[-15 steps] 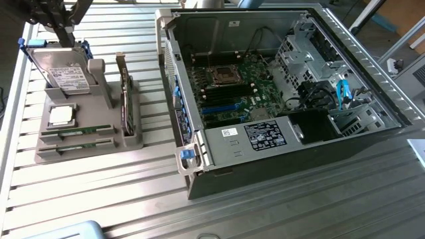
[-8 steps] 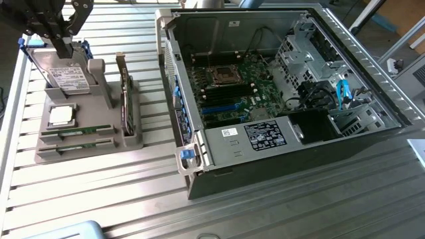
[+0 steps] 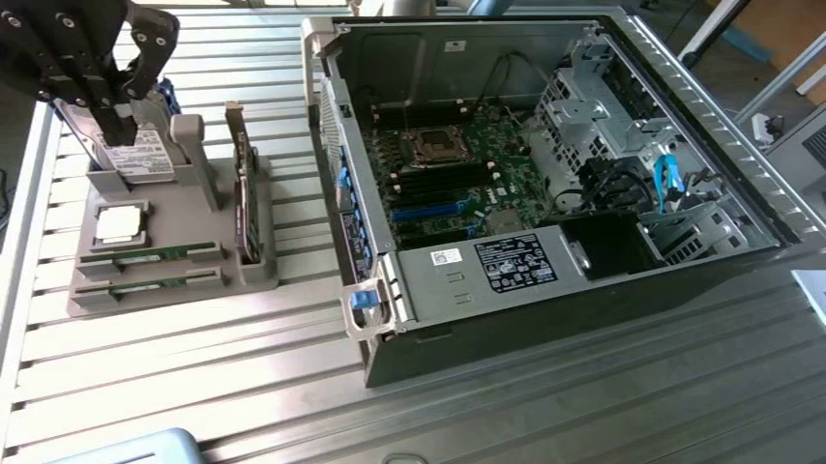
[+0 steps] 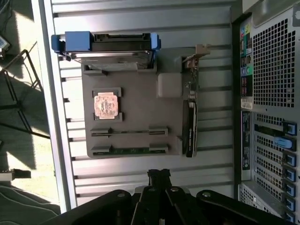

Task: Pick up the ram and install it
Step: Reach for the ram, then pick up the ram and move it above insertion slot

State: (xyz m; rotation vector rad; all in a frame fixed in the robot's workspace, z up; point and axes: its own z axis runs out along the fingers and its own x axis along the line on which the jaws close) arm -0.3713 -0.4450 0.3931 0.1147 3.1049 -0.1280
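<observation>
Closed down narrow and carrying nothing: gripper [image 3: 114, 118], fingertips pressed together, hanging at 11 o'clock in the exterior view, over the hard drive [image 3: 135, 159] at the 12 o'clock end of the grey holder [image 3: 265, 275]. Not yet at the ram [image 3: 149, 282], resting on its long edge in the slot at the holder's 6 o'clock end, untouched, with a second like stick [image 3: 162, 254] in the parallel slot just beside it toward 12 o'clock. Stood on edge that way, probably, to offer the upper edge to a pinch from above. Much the same reasoning for the rest: silver processor [image 3: 119, 224] lying flat in its own recess between the sticks and the drive, expansion card [image 3: 246, 188] propped upright along the holder's 3 o'clock side, each kept apart from its neighbours so as to be taken singly. All of it parked on the ribbed metal bench [image 3: 516, 406] at 9 o'clock of the open computer case [image 3: 722, 135], laid on its side with the panel off, presumably to turn the motherboard [image 3: 452, 164] face-up for a straight downward push. From the wrist view, raised well clear of the holder, touching none of the parts.
</observation>
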